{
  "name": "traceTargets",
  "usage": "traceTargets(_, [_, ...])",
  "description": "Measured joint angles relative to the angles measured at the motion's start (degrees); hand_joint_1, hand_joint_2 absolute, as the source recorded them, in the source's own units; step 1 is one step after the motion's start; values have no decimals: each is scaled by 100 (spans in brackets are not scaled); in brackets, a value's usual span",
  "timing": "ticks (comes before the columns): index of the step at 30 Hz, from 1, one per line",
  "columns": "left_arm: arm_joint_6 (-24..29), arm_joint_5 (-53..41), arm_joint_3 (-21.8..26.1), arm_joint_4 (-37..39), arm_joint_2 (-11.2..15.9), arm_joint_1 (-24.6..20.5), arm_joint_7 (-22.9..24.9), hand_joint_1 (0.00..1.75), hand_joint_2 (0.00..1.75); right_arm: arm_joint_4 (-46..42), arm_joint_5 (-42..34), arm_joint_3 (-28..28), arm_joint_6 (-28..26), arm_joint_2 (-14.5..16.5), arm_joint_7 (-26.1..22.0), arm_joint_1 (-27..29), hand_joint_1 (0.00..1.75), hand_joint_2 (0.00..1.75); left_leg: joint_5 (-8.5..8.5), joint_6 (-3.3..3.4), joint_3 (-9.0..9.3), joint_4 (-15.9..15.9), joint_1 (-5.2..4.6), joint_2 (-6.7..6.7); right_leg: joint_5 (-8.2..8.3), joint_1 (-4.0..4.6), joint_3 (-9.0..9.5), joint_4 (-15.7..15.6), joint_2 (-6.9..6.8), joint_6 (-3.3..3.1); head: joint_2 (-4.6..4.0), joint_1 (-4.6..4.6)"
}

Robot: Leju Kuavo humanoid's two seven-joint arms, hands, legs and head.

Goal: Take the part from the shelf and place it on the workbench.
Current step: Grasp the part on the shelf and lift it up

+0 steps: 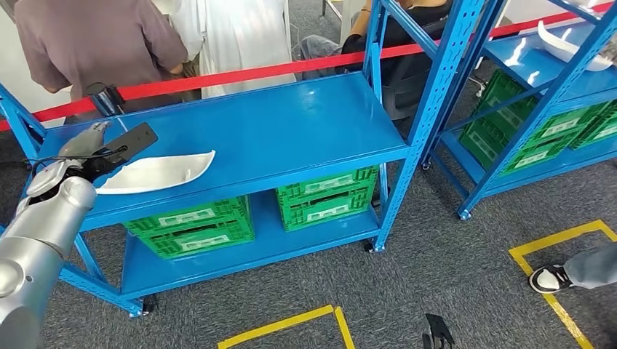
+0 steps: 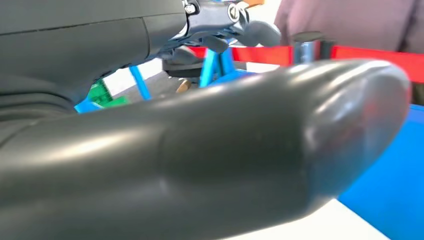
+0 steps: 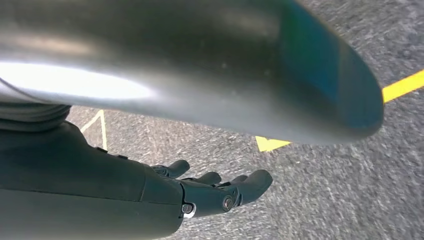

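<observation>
White part (image 1: 156,173) on shelf (image 1: 291,131), touching left hand (image 1: 94,149); grip on it unclear; right hand (image 3: 210,190) empty, fingers apart.

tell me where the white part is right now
In the head view the white part lies on the near blue shelf's top deck, at its left end, beside the left hand, above a green crate.

The part (image 1: 156,173) lies on the shelf (image 1: 291,131) top at its left end, with the left hand (image 1: 87,149) just left of it. Two stacks of crates (image 1: 193,225) sit on the tier below. A person (image 1: 94,43) stands behind
</observation>
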Motion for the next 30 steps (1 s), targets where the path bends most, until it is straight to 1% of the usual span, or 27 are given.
traceTargets(1, [-49,30,-1,-1,2,1,-45,0,0,0,3,0,0,0,-3,-5,0,0,-62,-28,-163,271,8,11,-16,-5,37,-8,5,-30,0,-5])
traceTargets(2, [-119,68,-1,3,5,5,-95,0,0,0,10,0,1,-1,-7,-8,0,0,-167,-52,-373,610,15,19,-42,-5,62,-10,10,-53,0,-10])
traceTargets(3, [-203,106,-1,11,10,21,-141,0,0,0,19,0,1,-1,-9,-7,0,0,-305,-74,-616,963,21,23,-72,-4,85,-10,18,-68,0,-14])
traceTargets(4, [-281,132,-1,19,17,47,-172,0,0,0,27,0,2,-1,-10,-2,0,0,-412,-85,-821,1215,25,25,-104,-2,112,-10,26,-74,0,-13])
traceTargets(5, [-346,144,-1,28,23,77,-198,0,0,0,34,0,2,-1,-10,6,0,0,-423,-84,-958,1317,27,25,-139,0,148,-9,35,-75,0,-14])
traceTargets(6, [-396,147,-2,35,28,101,-222,0,0,0,39,0,2,-1,-11,12,0,0,-297,-76,-995,1216,27,26,-177,5,195,-9,42,-72,0,-14])
traceTargets(7, [-432,140,-3,37,34,114,-240,0,0,0,42,0,2,-1,-11,15,0,0,-48,-52,-922,915,25,26,-217,11,250,-9,48,-67,0,-13])
traceTargets(8, [-464,128,-3,38,40,118,-253,0,0,1,46,0,3,1,-11,16,0,0,260,-13,-787,494,16,28,-257,16,302,-11,50,-60,0,-13])
traceTargets(9, [-499,115,-5,39,49,117,-262,0,0,1,50,0,4,5,-11,14,0,0,453,29,-654,116,-4,31,-293,23,341,-12,53,-46,0,-11])
traceTargets(10, [-539,100,-10,41,59,115,-269,0,0,2,54,0,7,10,-10,9,0,0,547,66,-546,-153,-25,33,-322,24,355,-13,54,-26,0,-12])
traceTargets(11, [-586,79,-21,42,67,117,-275,0,0,2,56,0,9,14,-8,9,0,0,578,94,-489,-296,-44,36,-346,23,356,-14,53,2,0,-14])
traceTargets(12, [-631,60,-39,45,76,124,-289,0,0,2,58,0,12,16,-7,10,0,0,550,88,-469,-323,-49,34,-362,32,353,-7,52,14,0,-13])
traceTargets(13, [-674,36,-66,49,81,132,-302,0,0,2,58,0,16,14,-7,13,0,0,575,77,-456,-332,-46,30,-375,34,352,-4,49,18,0,-16])
traceTargets(15, [-748,-5,-115,56,95,149,-332,0,0,2,59,0,25,12,-7,19,0,0,604,69,-456,-331,-40,16,-389,42,371,-12,43,6,0,-16])
traceTargets(18, [-824,-30,-165,58,107,159,-360,0,0,2,61,0,31,8,-6,15,0,0,571,118,-455,-328,-47,-1,-402,40,407,-70,30,26,0,-16])
traceTargets(21, [-922,-41,-227,59,123,179,-384,0,0,2,71,0,31,-1,-4,10,0,0,554,143,-453,-328,-47,-6,-405,40,431,-109,26,45,0,-16])
traceTargets(25, [-1026,-45,-274,60,144,205,-438,0,0,2,81,-1,31,-1,2,12,0,0,545,160,-451,-328,-50,-5,-402,38,442,-130,26,83,0,-16])
traceTargets(30, [-1123,-61,-321,63,167,219,-570,0,0,2,73,-20,31,-1,-2,13,0,0,544,162,-446,-326,-50,-4,-397,37,446,-134,26,97,0,-17])
